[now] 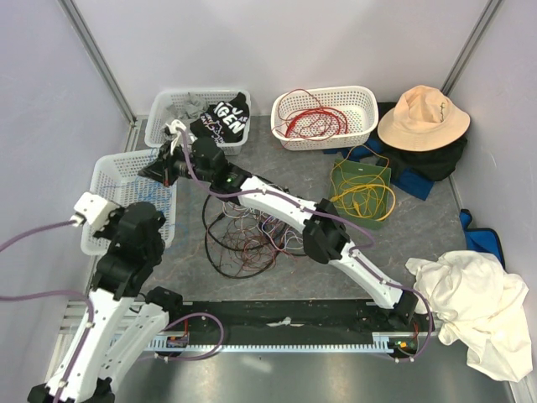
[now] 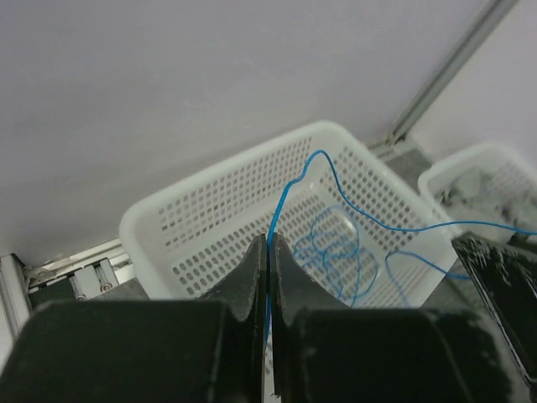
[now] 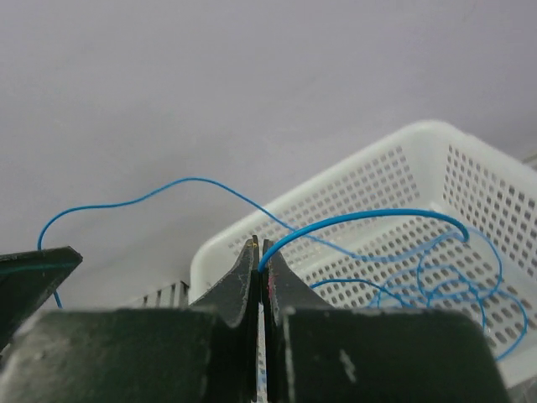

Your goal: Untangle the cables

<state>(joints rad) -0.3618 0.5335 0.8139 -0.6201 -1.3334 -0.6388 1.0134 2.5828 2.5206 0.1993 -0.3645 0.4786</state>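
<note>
A thin blue cable lies coiled in the white basket at the left. My left gripper is shut on one strand of it above the basket's near side. My right gripper is shut on another strand over the basket's far side; in the top view it is at the basket's far rim. The strand hangs slack between the two. A knotted heap of black, red and white cables lies on the table centre. Red cables fill the back basket. Yellow cables lie on a green cloth.
A back-left basket holds grey items and a black printed cloth. A tan hat sits on dark and blue cloth at the back right. A white cloth lies at the front right. Walls stand close on three sides.
</note>
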